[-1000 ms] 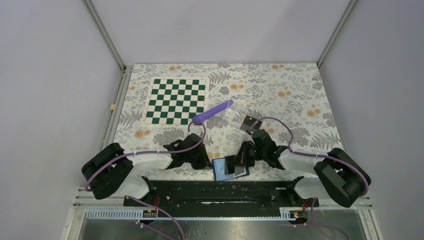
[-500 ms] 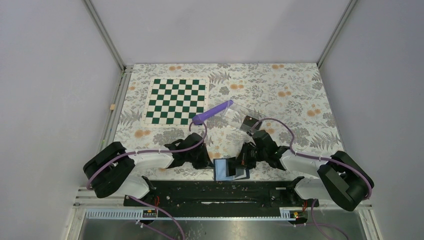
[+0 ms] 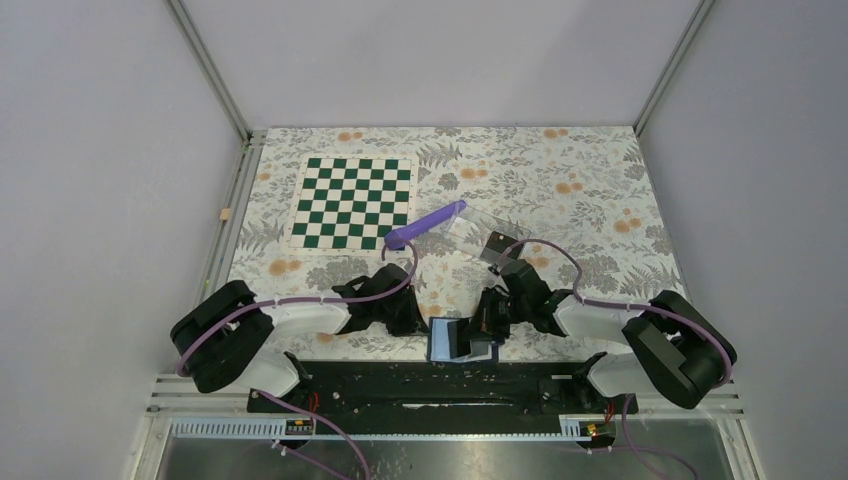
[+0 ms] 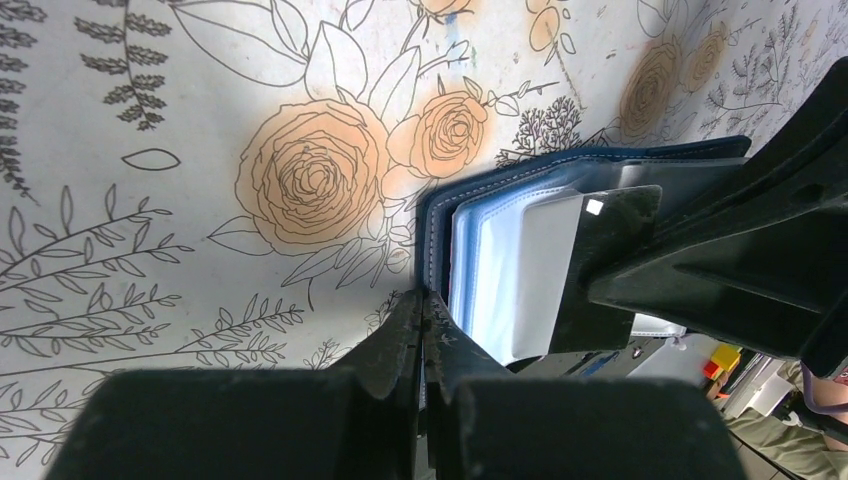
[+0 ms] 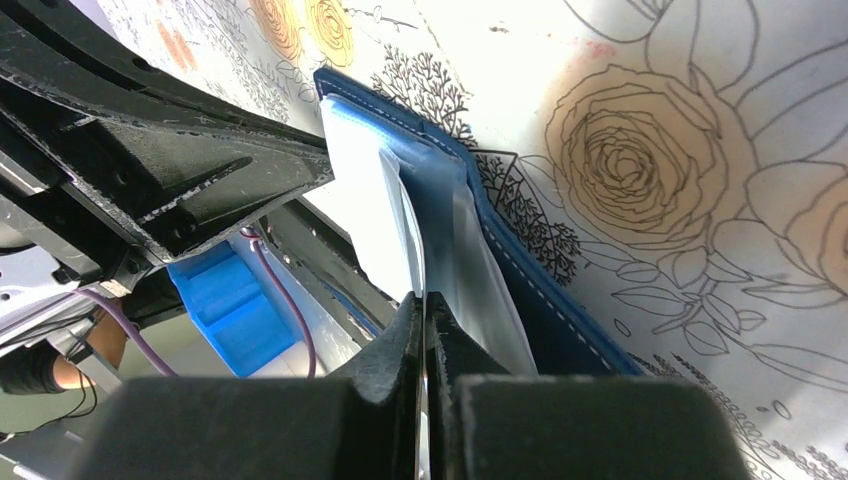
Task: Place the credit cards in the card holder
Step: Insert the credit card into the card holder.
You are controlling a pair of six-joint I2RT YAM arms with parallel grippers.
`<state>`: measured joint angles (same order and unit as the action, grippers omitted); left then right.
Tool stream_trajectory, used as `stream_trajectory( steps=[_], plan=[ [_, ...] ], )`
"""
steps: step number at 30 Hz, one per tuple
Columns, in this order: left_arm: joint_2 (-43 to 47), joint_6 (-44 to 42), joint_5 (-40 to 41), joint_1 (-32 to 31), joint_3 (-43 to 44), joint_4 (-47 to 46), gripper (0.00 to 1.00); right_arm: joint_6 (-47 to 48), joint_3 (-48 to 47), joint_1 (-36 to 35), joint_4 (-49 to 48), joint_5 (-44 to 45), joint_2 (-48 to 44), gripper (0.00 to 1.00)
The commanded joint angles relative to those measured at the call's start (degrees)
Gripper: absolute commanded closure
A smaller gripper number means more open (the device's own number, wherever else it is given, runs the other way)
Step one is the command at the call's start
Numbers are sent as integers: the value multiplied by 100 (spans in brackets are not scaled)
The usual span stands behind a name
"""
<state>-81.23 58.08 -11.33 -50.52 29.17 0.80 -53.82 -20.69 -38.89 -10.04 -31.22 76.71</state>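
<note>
**Both tools pinched on the card holder**

My left tool (image 4: 422, 318) is pressed together on the navy cover edge of the card holder (image 4: 505, 270). My right tool (image 5: 424, 320) is pressed together on 1 pale inner pocket sleeve. The holder stands open between them at the near edge of the floral desk (image 3: 560, 190). Both arms lie low, forearms angled inward toward each other. I cannot tell whether any card sits inside.

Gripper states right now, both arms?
Left gripper: closed, pinching the card holder by its navy cover edge.
Right gripper: closed, pinching its pale inner pocket.
</note>
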Motion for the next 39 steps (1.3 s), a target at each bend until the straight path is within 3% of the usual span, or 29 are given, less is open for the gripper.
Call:
stream_trajectory(
  steps=[1, 11, 25, 37, 39],
  plan=[
    [-231, -237, 465, -12, -54, 515, 100, -19, -77, -89, 75, -20, 261, 100],
    [-79, 127, 300, -16, -352, 96, 100, -504, 77, -306, -757, 208, 202, 100],
    [-8, 233, 325, -15, -482, -1, 100, -136, 13, -310, -517, 686, -93, 100],
    [-87, 231, 307, -11, -439, -19, 100, -275, -55, -448, -876, 478, 397, 100],
    [-73, 245, 316, -7, -439, -2, 100, -198, -229, -510, -604, 475, 467, 89]
  ],
)
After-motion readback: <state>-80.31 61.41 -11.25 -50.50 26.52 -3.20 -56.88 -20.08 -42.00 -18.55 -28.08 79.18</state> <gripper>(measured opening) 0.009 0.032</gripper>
